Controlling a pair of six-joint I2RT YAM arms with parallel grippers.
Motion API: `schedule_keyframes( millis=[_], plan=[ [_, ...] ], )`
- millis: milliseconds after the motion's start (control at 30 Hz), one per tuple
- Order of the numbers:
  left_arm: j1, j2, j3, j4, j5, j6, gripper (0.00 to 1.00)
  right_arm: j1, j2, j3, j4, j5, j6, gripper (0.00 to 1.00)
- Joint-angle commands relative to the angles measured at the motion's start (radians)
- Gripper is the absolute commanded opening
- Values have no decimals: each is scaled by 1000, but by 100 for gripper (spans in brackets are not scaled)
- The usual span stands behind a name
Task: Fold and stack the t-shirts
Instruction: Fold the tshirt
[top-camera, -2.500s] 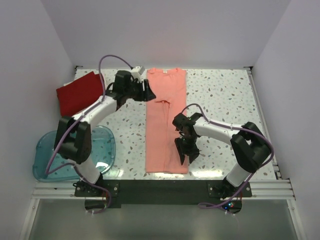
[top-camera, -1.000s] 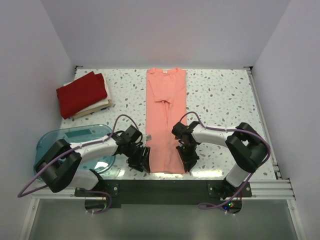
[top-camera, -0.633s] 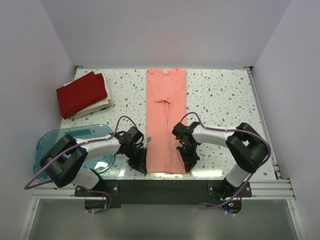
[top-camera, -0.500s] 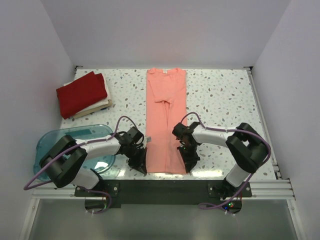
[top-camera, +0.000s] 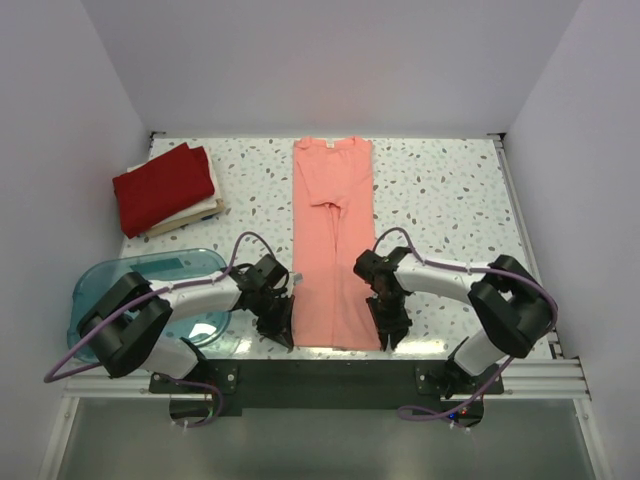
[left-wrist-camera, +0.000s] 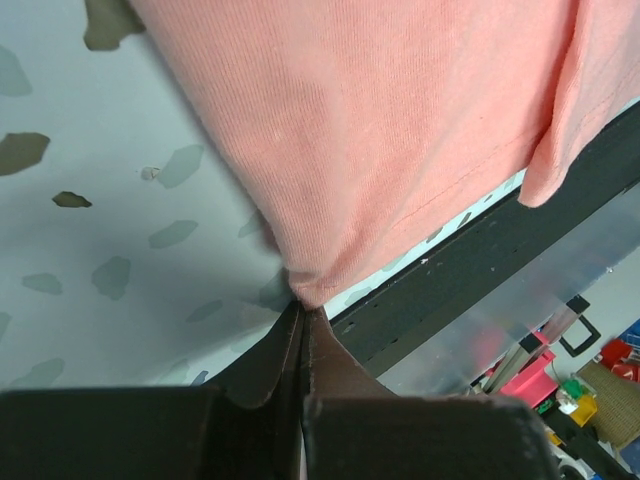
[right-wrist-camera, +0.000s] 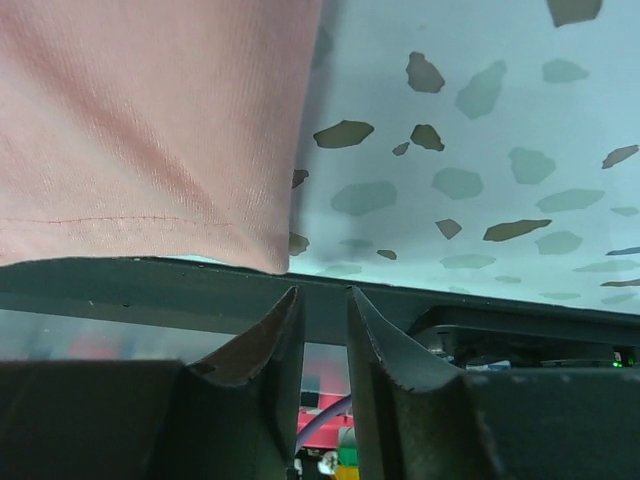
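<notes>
A salmon-pink t-shirt, folded into a long narrow strip, lies down the middle of the table. My left gripper is at its near-left corner. In the left wrist view the left gripper is shut on that corner of the pink cloth. My right gripper sits just off the near-right corner. Its jaws stand slightly apart with nothing between them, and the pink hem lies just left of them. A deep red t-shirt rests folded on a cream-white one at the back left.
A translucent blue tub sits at the near left, beside the left arm. The black front rail runs along the table's near edge, right under both grippers. The speckled tabletop lies to the right of the shirt.
My left gripper slid in to the shirt's near-left corner and shut on it. My right gripper shifted a little right off the hem, and its jaws, which had closed, parted slightly.
</notes>
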Motion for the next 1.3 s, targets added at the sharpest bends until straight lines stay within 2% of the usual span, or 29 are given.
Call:
schedule_keyframes(
  millis=[0, 167, 267, 700, 1167, 1267],
  plan=[
    [-11, 10, -31, -6, -122, 35, 0, -3, -45, 5, -43, 31, 26, 28],
    [-14, -24, -32, -6, -103, 30, 0, -5, -79, 62, -15, -28, -3, 40],
    [-14, -27, -32, -7, -99, 27, 0, -5, -51, 79, 9, -52, -23, 44],
    [-14, -50, -28, -13, -96, 22, 0, -5, 63, 59, 80, -57, -46, 42],
    [-16, -79, -34, -16, -90, 6, 0, -5, 98, 13, 121, -124, -51, 31],
    [-19, -82, -38, -13, -90, 3, 0, -3, 84, 17, 123, -108, -49, 15]
  ],
)
